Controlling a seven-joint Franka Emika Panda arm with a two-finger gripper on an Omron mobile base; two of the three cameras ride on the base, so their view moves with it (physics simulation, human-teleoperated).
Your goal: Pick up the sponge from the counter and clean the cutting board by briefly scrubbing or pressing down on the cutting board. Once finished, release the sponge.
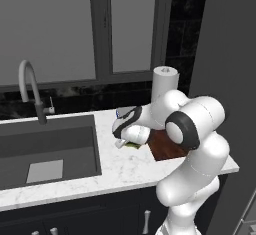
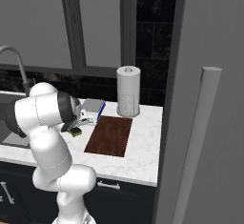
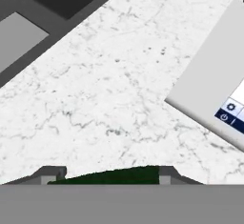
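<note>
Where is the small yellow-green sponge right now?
The small yellow-green sponge sits under the hand on the white marble counter, left of the dark reddish-brown cutting board.

One sponge, between the fingertips. One cutting board, just right of the gripper. One kitchen scale, beside the gripper on the counter. One paper towel roll beyond the board. One sink basin and one faucet to the left; one flat grey item in the basin, possibly a tray.

Kitchen scale — paper towel roll — sink, faucet.
</note>
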